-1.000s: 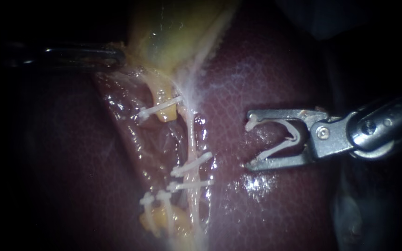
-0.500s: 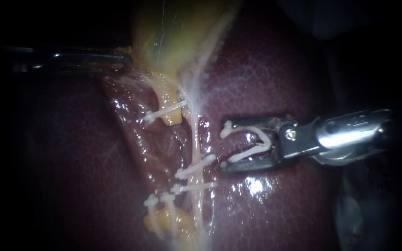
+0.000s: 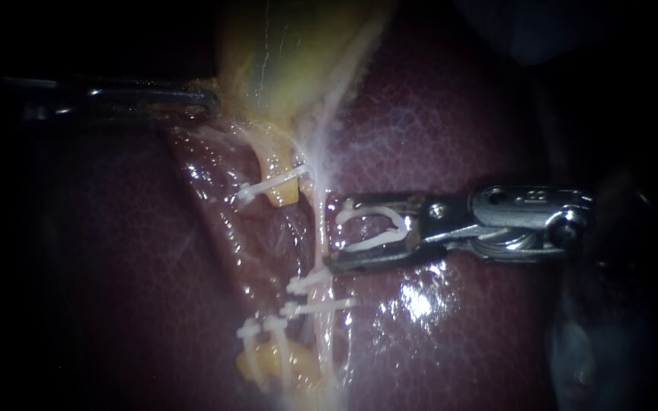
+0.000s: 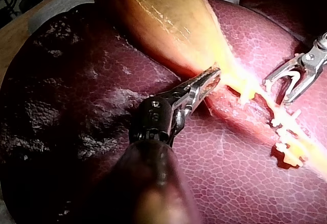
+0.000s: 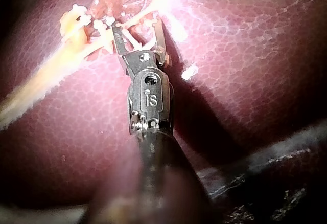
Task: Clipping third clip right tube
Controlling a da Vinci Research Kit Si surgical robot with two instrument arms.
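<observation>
The right tube (image 3: 319, 228) runs down as a pale strand from the yellowish gallbladder (image 3: 291, 53). It carries two white clips (image 3: 317, 276) lower down. My right instrument (image 3: 329, 233) comes in level from the right, and its jaws stand wide with an open white clip (image 3: 371, 228) seated in both. The jaw tips reach the tube's right edge just above the upper clip. In the right wrist view the jaws (image 5: 137, 27) lie against the strand. My left instrument (image 3: 199, 103) is shut on tissue at the gallbladder's base (image 4: 210, 78).
Dark red liver (image 3: 436, 114) surrounds the site. The left tube bears one clip (image 3: 272, 183) higher up and two more (image 3: 257, 329) low down beside yellow fat. Wet raw tissue lies between the tubes.
My right instrument has moved left across the liver with the clip, from well clear of the tube to its right edge. The left instrument has held still.
</observation>
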